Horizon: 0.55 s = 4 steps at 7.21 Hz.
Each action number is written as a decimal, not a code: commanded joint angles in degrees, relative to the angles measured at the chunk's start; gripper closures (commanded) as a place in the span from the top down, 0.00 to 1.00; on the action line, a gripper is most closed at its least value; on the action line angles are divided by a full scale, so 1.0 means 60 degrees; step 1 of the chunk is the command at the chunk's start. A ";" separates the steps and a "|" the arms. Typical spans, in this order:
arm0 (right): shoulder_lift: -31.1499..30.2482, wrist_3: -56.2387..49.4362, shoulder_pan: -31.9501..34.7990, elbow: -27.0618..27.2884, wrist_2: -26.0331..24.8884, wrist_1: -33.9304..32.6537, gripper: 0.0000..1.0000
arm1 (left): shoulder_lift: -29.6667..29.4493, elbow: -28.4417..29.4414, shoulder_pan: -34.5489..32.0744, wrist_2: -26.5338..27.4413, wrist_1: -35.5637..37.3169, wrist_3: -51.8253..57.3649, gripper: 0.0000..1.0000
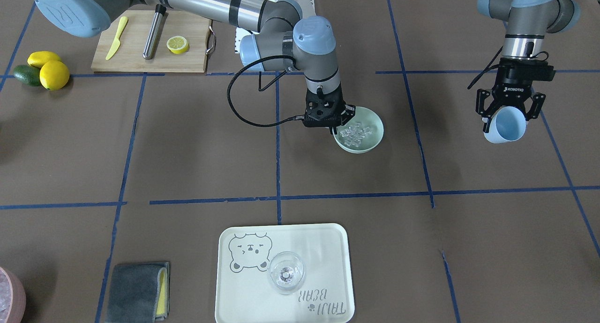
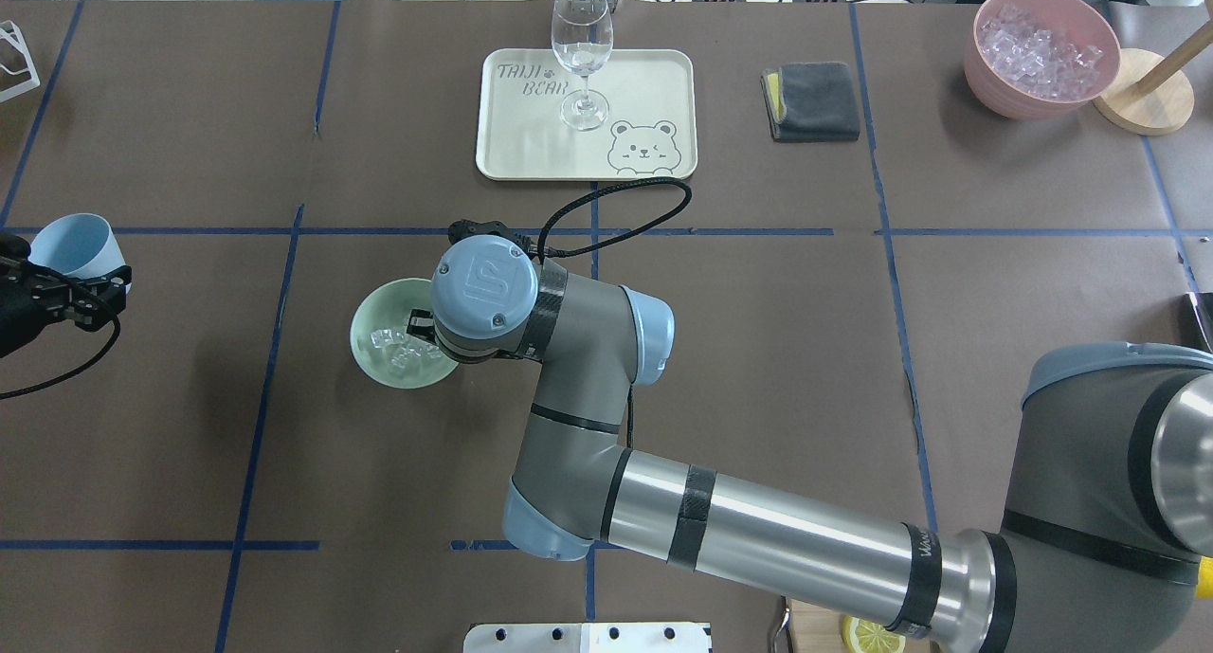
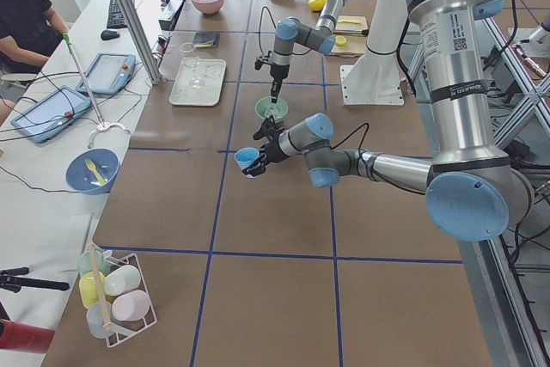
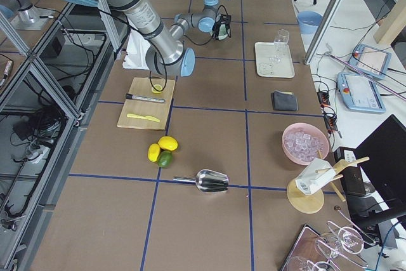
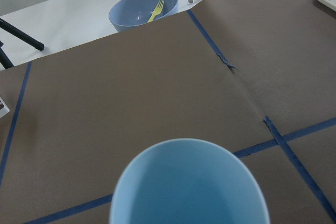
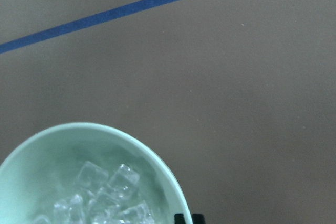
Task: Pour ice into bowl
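Observation:
The pale mint-green bowl [image 1: 374, 141] is near the table's middle and holds a handful of clear ice cubes [image 1: 356, 131]. My right gripper [image 1: 334, 128] comes straight down on the bowl's rim and is closing on it. The bowl [image 6: 153, 157] and ice [image 6: 107, 191] fill the lower left of the right wrist view. My left gripper [image 1: 508, 118] is shut on a light blue cup [image 1: 507, 127], held tilted above the table, well off to the bowl's side. The left wrist view shows the cup [image 5: 189, 184] empty. In the overhead view the bowl [image 2: 368, 348] and cup [image 2: 76, 244] are apart.
A cream tray [image 1: 328, 248] with a clear wine glass [image 1: 286, 272] lies across the table from the bowl. A grey cloth [image 1: 136, 292], a pink container of whitish ice [image 2: 1038, 51], a cutting board [image 1: 136, 56] and lemons [image 1: 49, 70] sit around the edges.

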 commanded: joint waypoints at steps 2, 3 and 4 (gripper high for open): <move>0.0133 -0.0017 0.0501 0.0330 0.0433 -0.0058 0.00 | -0.0040 0.0694 0.0087 0.0751 -0.0577 -0.2095 0.00; 0.0118 -0.0017 0.0823 0.0621 0.0973 -0.0421 0.00 | 0.0003 0.1072 0.0174 0.1251 -0.1161 -0.2233 0.00; 0.0118 -0.0017 0.1044 0.1074 0.1239 -0.0831 0.00 | 0.0018 0.1265 0.0233 0.1314 -0.1457 -0.2336 0.00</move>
